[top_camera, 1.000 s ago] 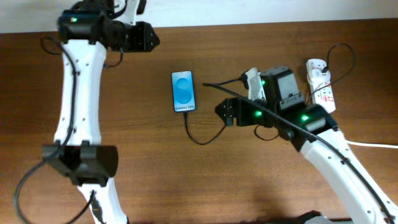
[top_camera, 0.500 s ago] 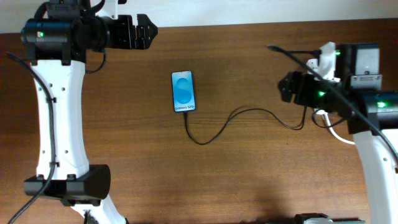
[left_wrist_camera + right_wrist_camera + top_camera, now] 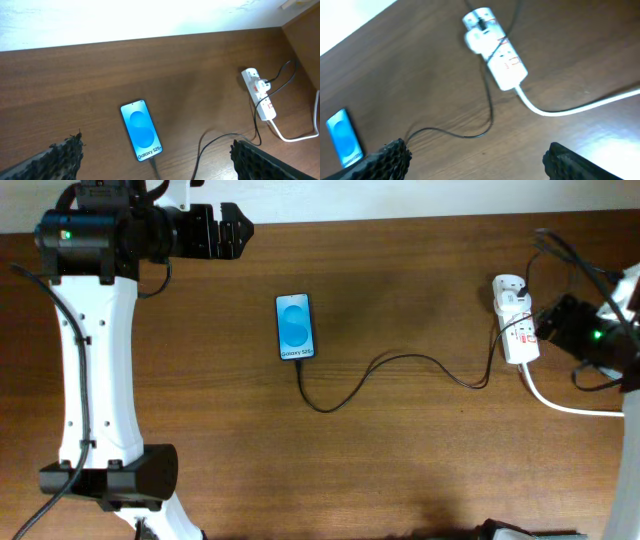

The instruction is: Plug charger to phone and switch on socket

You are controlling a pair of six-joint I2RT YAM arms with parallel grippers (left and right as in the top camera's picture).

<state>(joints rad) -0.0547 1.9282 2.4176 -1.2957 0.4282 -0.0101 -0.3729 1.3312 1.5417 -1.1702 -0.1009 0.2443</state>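
Observation:
The phone [image 3: 295,326] lies face up mid-table with its blue screen lit, also seen in the left wrist view [image 3: 141,130] and far left in the right wrist view [image 3: 344,137]. The charger cable [image 3: 400,358] [image 3: 201,145] [image 3: 490,105] enters the phone's bottom edge, loops across the wood and ends in a white adapter [image 3: 481,22] on the socket [image 3: 516,330] [image 3: 260,95] [image 3: 495,50]. My left gripper [image 3: 240,232] [image 3: 159,161] hangs open, high and well left of the phone. My right gripper [image 3: 548,325] [image 3: 480,160] is open just right of the socket, holding nothing.
A thick white cord [image 3: 570,408] [image 3: 570,107] runs from the socket off the right edge. The pale wall [image 3: 150,20] borders the table's far side. My left arm's white links [image 3: 95,380] stand over the table's left part.
My right arm has swung from the table's middle to the right edge, uncovering the socket and the cable's run. My left arm rose and turned, then held still.

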